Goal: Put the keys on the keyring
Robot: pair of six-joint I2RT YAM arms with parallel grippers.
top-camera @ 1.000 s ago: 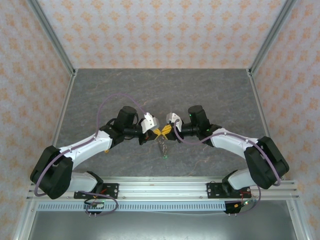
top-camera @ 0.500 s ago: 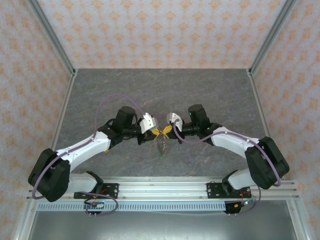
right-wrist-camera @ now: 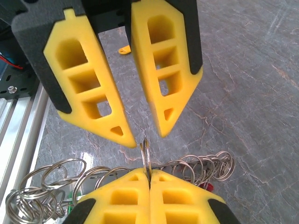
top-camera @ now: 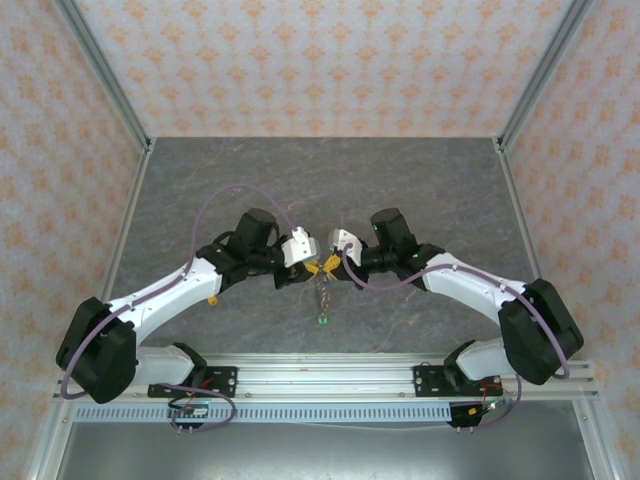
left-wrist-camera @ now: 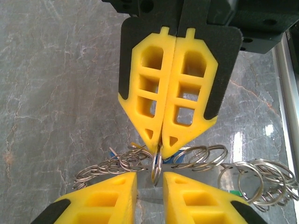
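Meeting tip to tip over the grey table (top-camera: 400, 190), the right gripper (right-wrist-camera: 149, 176) has its fingers pressed tight on one thin loop of the keyring (left-wrist-camera: 157, 163), other silvery loops trailing either side, while the left gripper (left-wrist-camera: 149, 179) stands slightly parted at that loop's edge, clamping nothing.

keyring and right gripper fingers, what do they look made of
The keyring looks like polished steel wire: silvery coils with sharp glints. On the right gripper, the fingers are likely matte yellow plastic, perhaps printed: flat colour, hollow cells, no shine.
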